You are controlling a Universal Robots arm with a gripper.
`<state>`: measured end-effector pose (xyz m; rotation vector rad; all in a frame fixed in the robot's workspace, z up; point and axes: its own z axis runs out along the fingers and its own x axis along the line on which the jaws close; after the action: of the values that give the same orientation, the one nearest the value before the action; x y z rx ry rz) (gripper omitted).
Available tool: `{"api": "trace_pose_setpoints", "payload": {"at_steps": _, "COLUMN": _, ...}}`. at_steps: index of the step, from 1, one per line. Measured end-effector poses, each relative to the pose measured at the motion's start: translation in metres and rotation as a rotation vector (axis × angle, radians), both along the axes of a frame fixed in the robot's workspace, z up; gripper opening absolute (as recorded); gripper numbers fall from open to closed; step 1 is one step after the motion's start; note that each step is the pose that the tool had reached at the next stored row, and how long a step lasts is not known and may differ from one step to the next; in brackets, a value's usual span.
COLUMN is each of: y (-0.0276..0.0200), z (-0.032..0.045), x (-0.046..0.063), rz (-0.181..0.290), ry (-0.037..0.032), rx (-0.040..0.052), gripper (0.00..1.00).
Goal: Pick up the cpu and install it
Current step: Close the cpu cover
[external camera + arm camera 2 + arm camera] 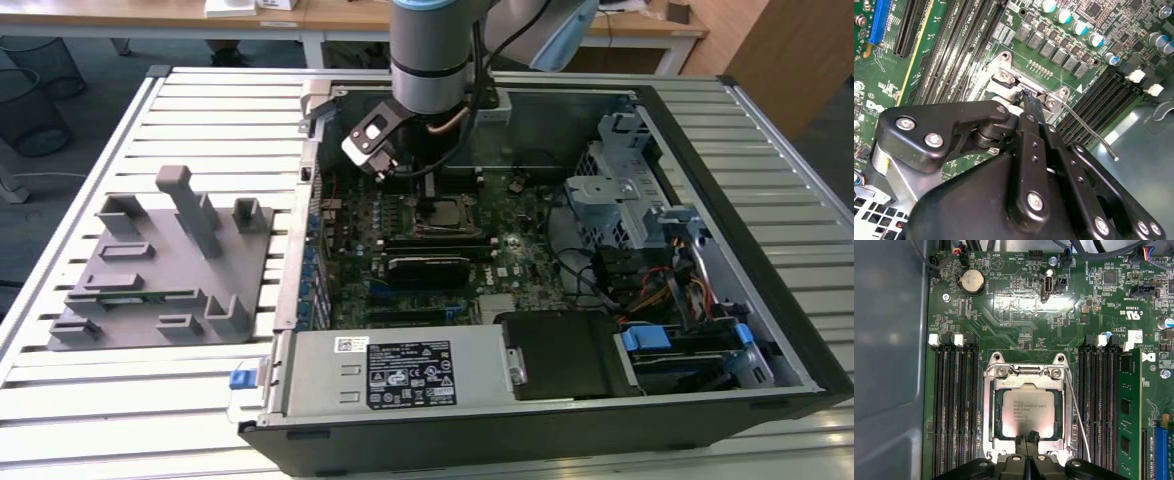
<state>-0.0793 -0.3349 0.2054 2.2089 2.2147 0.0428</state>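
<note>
The cpu (1028, 412), a flat square chip with a silver-grey top, lies flat inside the metal socket frame (988, 412) on the green motherboard (1019, 315). In the exterior view the cpu (445, 212) sits mid-board in the open computer case, just below the arm's wrist. My gripper (1026, 441) hovers over one edge of the chip with its two black fingertips pressed together and nothing between them. In the second wrist view the gripper (1027, 100) points its joined tips at the socket's hinge end.
A thin wire socket lever (1078, 415) runs along one side of the frame. Black memory slots (951, 410) flank the socket, and a green memory stick (1128, 405) stands in one. A grey parts fixture (147, 270) lies at the exterior view's left, outside the case (747, 200).
</note>
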Motion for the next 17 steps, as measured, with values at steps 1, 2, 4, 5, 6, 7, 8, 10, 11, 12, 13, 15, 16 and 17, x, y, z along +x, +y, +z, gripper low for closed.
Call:
{"api": "trace_pose_setpoints", "payload": {"at_steps": 1, "y": 0.0, "z": 0.0, "x": 0.0, "rz": 0.0, "ry": 0.0, "rx": 0.0, "gripper": 0.11}}
{"api": "trace_pose_setpoints", "payload": {"at_steps": 2, "y": -0.0001, "z": 0.0001, "x": 0.0, "rz": 0.0, "ry": 0.0001, "rx": 0.0, "gripper": 0.11}}
{"api": "trace_pose_setpoints", "payload": {"at_steps": 4, "y": 0.0, "z": -0.0001, "x": 0.002, "rz": 0.0, "ry": 0.0003, "rx": -0.0003, "gripper": 0.11}}
{"api": "trace_pose_setpoints", "payload": {"at_steps": 5, "y": 0.0, "z": -0.0002, "x": 0.004, "rz": 0.0, "ry": 0.0003, "rx": -0.0003, "gripper": 0.11}}
{"api": "trace_pose_setpoints", "payload": {"at_steps": 6, "y": 0.0, "z": -0.0004, "x": 0.006, "rz": 0.0, "ry": 0.0003, "rx": -0.0002, "gripper": 0.11}}
{"api": "trace_pose_setpoints", "payload": {"at_steps": 7, "y": 0.0, "z": -0.0004, "x": 0.008, "rz": 0.0, "ry": 0.0004, "rx": -0.0002, "gripper": 0.11}}
{"api": "trace_pose_setpoints", "payload": {"at_steps": 8, "y": 0.0, "z": -0.0005, "x": 0.01, "rz": 0.0, "ry": 0.0004, "rx": -0.0002, "gripper": 0.11}}
{"api": "trace_pose_setpoints", "payload": {"at_steps": 10, "y": -0.0001, "z": -0.0005, "x": 0.011, "rz": 0.0, "ry": 0.0005, "rx": -0.0002, "gripper": 0.11}}
{"api": "trace_pose_setpoints", "payload": {"at_steps": 11, "y": 0.0, "z": -0.0005, "x": 0.013, "rz": 0.0, "ry": 0.0005, "rx": -0.0003, "gripper": 0.11}}
{"api": "trace_pose_setpoints", "payload": {"at_steps": 12, "y": 0.0, "z": -0.0005, "x": 0.014, "rz": 0.0, "ry": 0.0005, "rx": -0.0003, "gripper": 0.11}}
{"api": "trace_pose_setpoints", "payload": {"at_steps": 13, "y": -0.0001, "z": -0.0005, "x": 0.015, "rz": 0.0, "ry": 0.0005, "rx": -0.0003, "gripper": 0.11}}
{"api": "trace_pose_setpoints", "payload": {"at_steps": 15, "y": -0.0001, "z": -0.0005, "x": 0.017, "rz": 0.0, "ry": 0.0005, "rx": -0.0002, "gripper": 0.11}}
{"api": "trace_pose_setpoints", "payload": {"at_steps": 16, "y": -0.0001, "z": -0.0006, "x": 0.017, "rz": 0.0, "ry": 0.0004, "rx": -0.0002, "gripper": 0.11}}
{"api": "trace_pose_setpoints", "payload": {"at_steps": 17, "y": -0.0001, "z": -0.0005, "x": 0.018, "rz": 0.0, "ry": 0.0005, "rx": -0.0003, "gripper": 0.11}}
